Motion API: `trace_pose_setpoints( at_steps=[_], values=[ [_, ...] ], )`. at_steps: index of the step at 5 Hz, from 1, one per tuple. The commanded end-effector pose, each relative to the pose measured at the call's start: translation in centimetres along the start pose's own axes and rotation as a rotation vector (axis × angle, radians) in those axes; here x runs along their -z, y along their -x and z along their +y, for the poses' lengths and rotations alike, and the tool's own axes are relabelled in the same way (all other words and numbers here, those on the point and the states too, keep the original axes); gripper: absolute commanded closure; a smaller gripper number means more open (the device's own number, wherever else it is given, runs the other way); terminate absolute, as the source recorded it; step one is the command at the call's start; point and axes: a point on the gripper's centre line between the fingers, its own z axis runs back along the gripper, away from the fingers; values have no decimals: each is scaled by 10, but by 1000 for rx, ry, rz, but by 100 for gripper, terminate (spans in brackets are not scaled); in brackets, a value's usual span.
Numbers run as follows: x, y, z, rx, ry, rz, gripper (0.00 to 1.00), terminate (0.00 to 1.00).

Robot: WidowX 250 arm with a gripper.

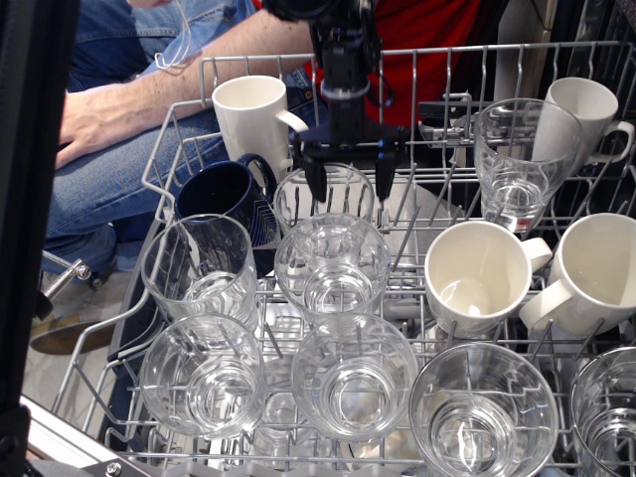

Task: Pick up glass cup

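Hanging spread-fingered over the glass cup [324, 196] at the rack's [189, 119] back row, the gripper [348, 184] risks clipping the rim or nudging the dark blue mug [224, 199] just beside it.

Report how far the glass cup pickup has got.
Done: the gripper is lined up over the back glass cup in the dish rack, jaws open. In hand: its fingers reach the rim, one seemingly inside and one outside. Left: closing on the wall and lifting; the cup sits in the rack.
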Motion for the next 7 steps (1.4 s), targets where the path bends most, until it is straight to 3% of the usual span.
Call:
trace_pose_setpoints(
  at_steps=[1,3,4,7],
  values=[
    [-6,-23,-13,-9,54,-85,0,0],
    [10,-26,-12,-21,41,-103,0,0],
    [8,-24,-15,-41,19,-85,100,0],
    [-2,-14,-20,-67,-6,-71,100,0]
  ],
)
